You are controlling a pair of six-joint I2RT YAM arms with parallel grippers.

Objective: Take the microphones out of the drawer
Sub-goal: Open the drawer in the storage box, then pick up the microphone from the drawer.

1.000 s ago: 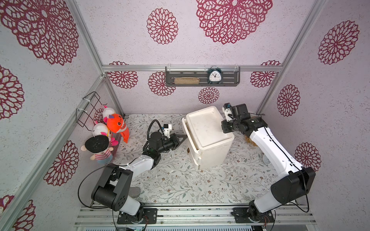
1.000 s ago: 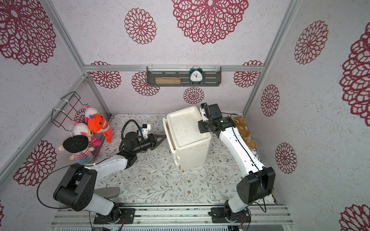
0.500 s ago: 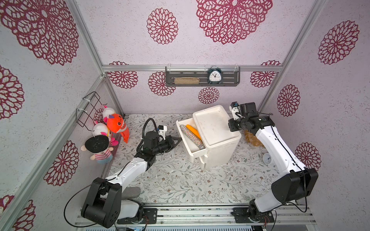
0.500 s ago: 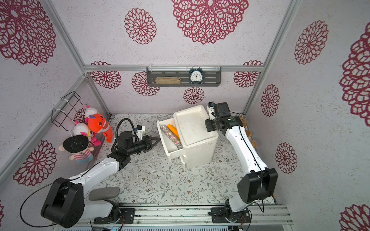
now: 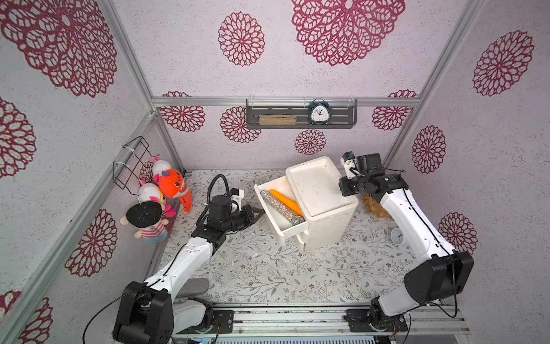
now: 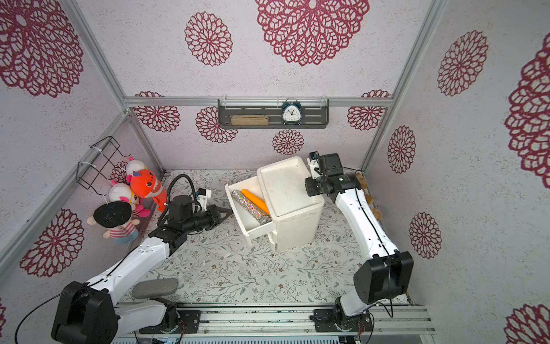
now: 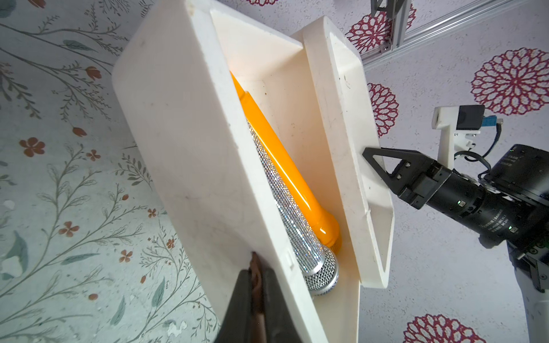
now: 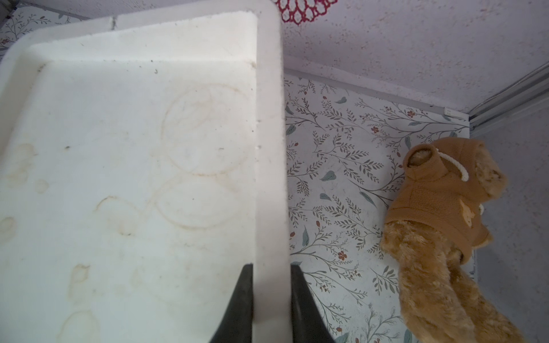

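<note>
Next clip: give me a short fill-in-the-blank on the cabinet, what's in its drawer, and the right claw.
1. The drawer of the white cabinet stands ____.
2. In it, the glittery microphone lies beside a smooth object coloured ____.
3. The right claw is shut on the top rim of the ____.
Missing: open; orange; cabinet.

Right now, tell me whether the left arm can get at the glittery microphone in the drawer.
Probably yes. The drawer stands pulled out, open-topped, and the glittery microphone lies uncovered along its front wall, just past the left claw. The claw must lift over that wall.
</note>
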